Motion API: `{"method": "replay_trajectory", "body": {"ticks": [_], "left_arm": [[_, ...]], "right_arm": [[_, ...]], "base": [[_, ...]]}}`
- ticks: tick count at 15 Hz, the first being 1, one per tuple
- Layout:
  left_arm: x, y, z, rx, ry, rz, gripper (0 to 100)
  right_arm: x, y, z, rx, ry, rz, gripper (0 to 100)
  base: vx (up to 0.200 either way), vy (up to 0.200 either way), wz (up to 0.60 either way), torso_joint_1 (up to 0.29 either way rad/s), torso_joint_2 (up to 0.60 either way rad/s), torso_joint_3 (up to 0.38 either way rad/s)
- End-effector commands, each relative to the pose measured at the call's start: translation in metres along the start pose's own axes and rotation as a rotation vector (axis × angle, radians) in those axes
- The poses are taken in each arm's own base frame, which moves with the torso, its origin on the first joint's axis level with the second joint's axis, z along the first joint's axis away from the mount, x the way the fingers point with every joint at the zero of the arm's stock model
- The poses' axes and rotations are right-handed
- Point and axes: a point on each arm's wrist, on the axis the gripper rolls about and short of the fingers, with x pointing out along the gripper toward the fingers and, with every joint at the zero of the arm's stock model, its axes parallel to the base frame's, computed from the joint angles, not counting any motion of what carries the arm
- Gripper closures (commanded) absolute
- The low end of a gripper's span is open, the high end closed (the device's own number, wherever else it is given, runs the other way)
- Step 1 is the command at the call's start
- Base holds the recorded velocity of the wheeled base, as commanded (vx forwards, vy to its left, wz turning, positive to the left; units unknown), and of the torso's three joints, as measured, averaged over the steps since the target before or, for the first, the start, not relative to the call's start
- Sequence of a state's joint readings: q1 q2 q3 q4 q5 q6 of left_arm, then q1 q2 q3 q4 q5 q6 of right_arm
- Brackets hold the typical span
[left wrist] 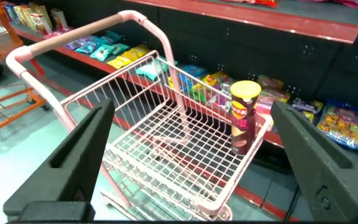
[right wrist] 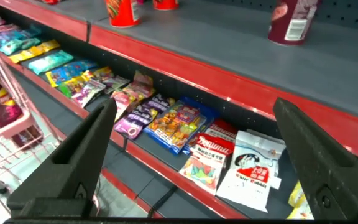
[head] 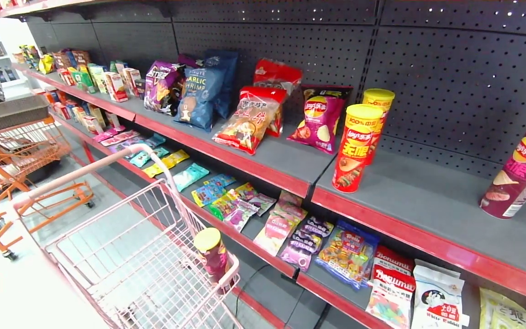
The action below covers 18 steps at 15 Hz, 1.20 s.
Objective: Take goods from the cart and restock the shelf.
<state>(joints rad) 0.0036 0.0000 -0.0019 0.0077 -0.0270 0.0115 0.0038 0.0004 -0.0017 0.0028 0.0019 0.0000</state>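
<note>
1 purple cardboard chip can with a yellow lid (head: 213, 256) stands upright inside the pink wire shopping cart (head: 89, 169), in the cart's corner nearest the shelving, close against the wire wall. The left wrist view shows the same can (left wrist: 244, 115) in that corner.

Above the cart and beyond it runs the grey metal shelf with a red front edge (head: 404, 194). 2 red chip cans with yellow lids stand on it, the front red can (head: 356, 146) just before the rear red can (head: 378, 103). Farther along the shelf from the cart, well apart from the red cans, stands a second purple chip can (head: 516, 171). Back along the shelf, above the cart, sit bags of crisps (head: 249, 121).

Level with the cart's basket and just beside it, a lower shelf board (head: 331, 292) carries flat snack packets (head: 286, 228) in rows. An orange wire cart (head: 16, 151) stands beyond the pink cart's handle end.

The left gripper (left wrist: 191, 107) hangs above the cart's basket. Its black fingers (left wrist: 73, 162) are spread wide, with nothing between them and apart from the can. The right gripper (right wrist: 194, 102) hangs past the cart's shelf-side end, over the snack packets. Its black fingers (right wrist: 73, 162) are likewise spread wide and hold nothing.
</note>
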Motion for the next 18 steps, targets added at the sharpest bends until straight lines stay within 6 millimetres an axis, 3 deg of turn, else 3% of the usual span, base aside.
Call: {"method": "replay_trajectory", "body": {"ticks": [1,12,18], "left_arm": [[0.0001,0.0000,-0.0001,-0.001,0.002,0.000,0],[0.0000,0.0000,0.0004,0.001,0.000,0.000,0],[0.0000,-0.0001,0.0004,0.004,0.000,-0.001,0]], "right_arm": [[0.0000,0.0000,-0.0001,0.000,0.000,0.002,0],[0.0000,0.0000,-0.0001,0.002,0.000,0.002,0],[0.0000,0.0000,-0.0001,0.002,0.000,0.000,0]], "base": [[0.000,0.000,0.00,-0.144,0.33,0.193],[0.000,0.000,0.00,-0.150,0.37,0.213],[0.000,0.000,0.00,-0.194,0.53,0.328]]}}
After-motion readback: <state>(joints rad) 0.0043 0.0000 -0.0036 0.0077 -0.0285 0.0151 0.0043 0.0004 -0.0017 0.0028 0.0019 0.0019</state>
